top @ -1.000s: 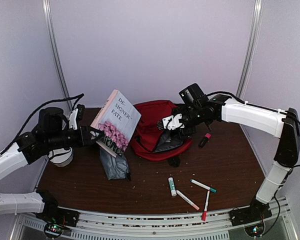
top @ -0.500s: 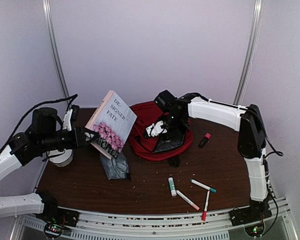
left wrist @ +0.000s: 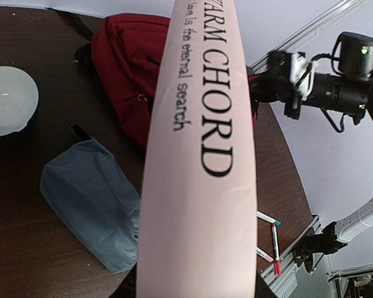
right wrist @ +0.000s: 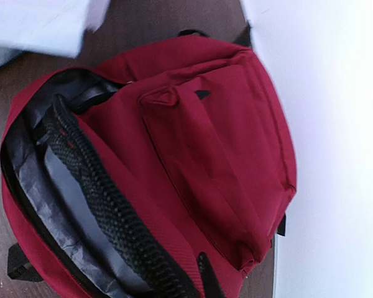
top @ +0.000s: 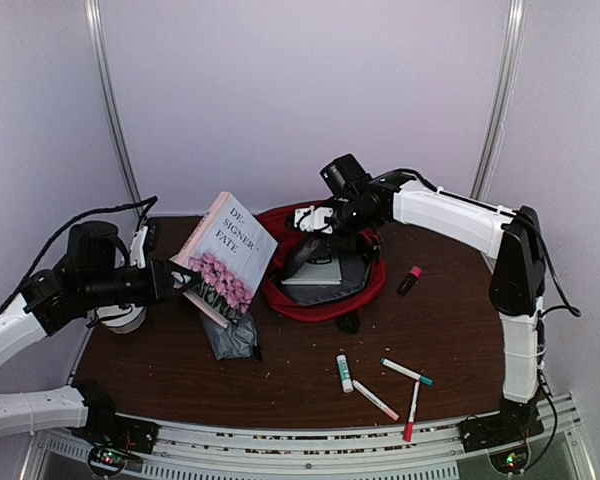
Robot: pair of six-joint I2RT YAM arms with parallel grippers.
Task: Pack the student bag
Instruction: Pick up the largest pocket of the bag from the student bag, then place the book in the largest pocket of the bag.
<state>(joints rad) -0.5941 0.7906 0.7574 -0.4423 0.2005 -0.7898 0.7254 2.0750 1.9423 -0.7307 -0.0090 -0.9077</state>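
Note:
The student bag [top: 365, 283], red with black trim, lies at the back middle of the table, its mouth gaping on grey lining [top: 318, 280]. My right gripper [top: 310, 232] hangs over the bag's upper left edge, shut on its black woven strap [right wrist: 105, 198], which runs down to the bottom of the right wrist view, where the bag [right wrist: 224, 143] fills the picture. My left gripper [top: 185, 283] is shut on a pink book [top: 227, 252], held tilted left of the bag. The book's spine [left wrist: 199, 186] hides the left fingers in the left wrist view.
A grey pouch [top: 228, 335] lies under the book, a white bowl [top: 125, 315] at the far left. A glue stick [top: 344, 373] and several markers [top: 405, 372] lie at the front right. A red marker [top: 410, 279] sits right of the bag.
My right gripper swung in from the bag's right side, closed on its strap and pulled the top up, so the mouth gapes wider. The left arm still holds the book, barely shifted.

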